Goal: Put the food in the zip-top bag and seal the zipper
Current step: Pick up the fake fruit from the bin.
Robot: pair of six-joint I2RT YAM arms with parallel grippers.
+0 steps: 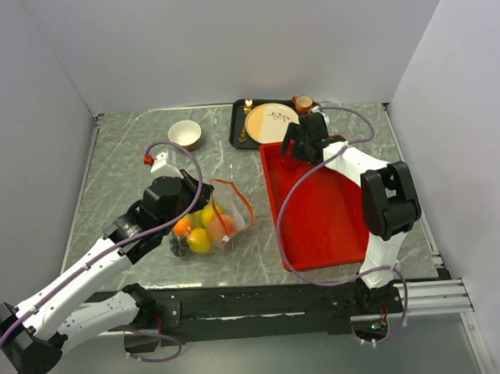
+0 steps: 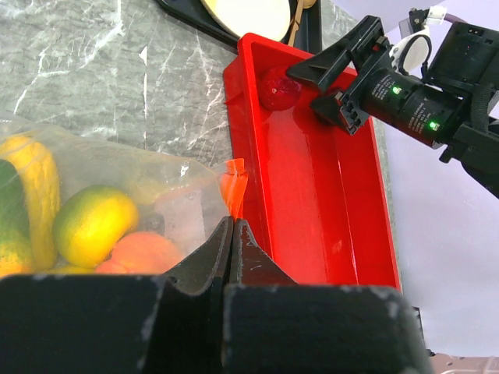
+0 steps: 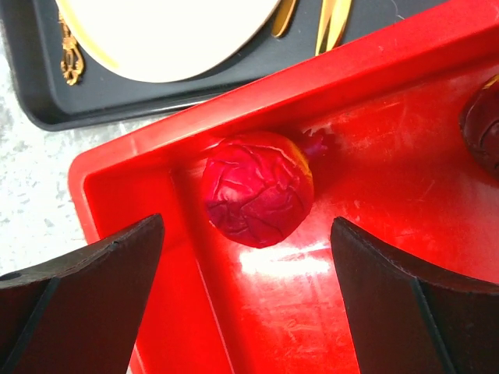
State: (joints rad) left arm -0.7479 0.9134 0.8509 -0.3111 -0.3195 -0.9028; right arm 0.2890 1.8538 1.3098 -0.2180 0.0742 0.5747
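The clear zip-top bag point(image 1: 208, 224) lies on the marble table left of the red tray and holds several toy fruits. In the left wrist view I see a yellow piece point(image 2: 35, 187), an orange-green mango point(image 2: 93, 224) and a peach point(image 2: 144, 253) inside it. The orange-red zipper point(image 1: 242, 202) loops open at the bag's mouth. My left gripper point(image 2: 232, 227) is shut on the bag's edge just below the zipper strip point(image 2: 234, 185). The red apple point(image 3: 257, 187) sits in the tray's far left corner. My right gripper point(image 3: 245, 234) is open just above it, one finger on each side. A dark plum point(image 3: 483, 132) lies further right.
The red tray point(image 1: 323, 221) fills the right half of the table. Behind it stands a black tray point(image 1: 241, 135) with a cream plate point(image 1: 270, 119) and gold cutlery, and a small cup point(image 1: 303, 103). A white bowl point(image 1: 184, 133) stands at the back left. Walls enclose the table.
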